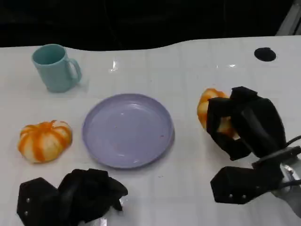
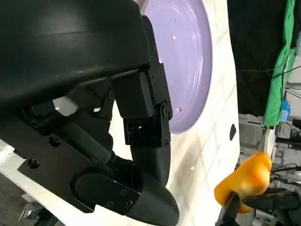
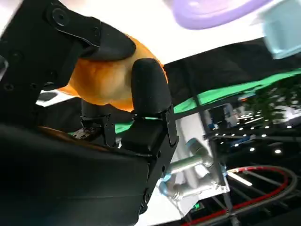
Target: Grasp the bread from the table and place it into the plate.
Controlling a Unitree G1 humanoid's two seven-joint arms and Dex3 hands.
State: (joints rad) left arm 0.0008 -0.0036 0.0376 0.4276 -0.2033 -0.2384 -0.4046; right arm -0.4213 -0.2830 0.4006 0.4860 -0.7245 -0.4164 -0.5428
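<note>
The right hand (image 1: 244, 125) hides much of the bread (image 1: 207, 104).

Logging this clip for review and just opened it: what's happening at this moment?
The robot's right hand grips an orange bread roll to the right of the lavender plate; the left wrist view shows the roll clear of the table. The plate holds nothing yet. The left hand sits near the table's front edge, fingers curled in, holding nothing. A second striped orange bread lies left of the plate, and a light blue mug stands behind it.
</note>
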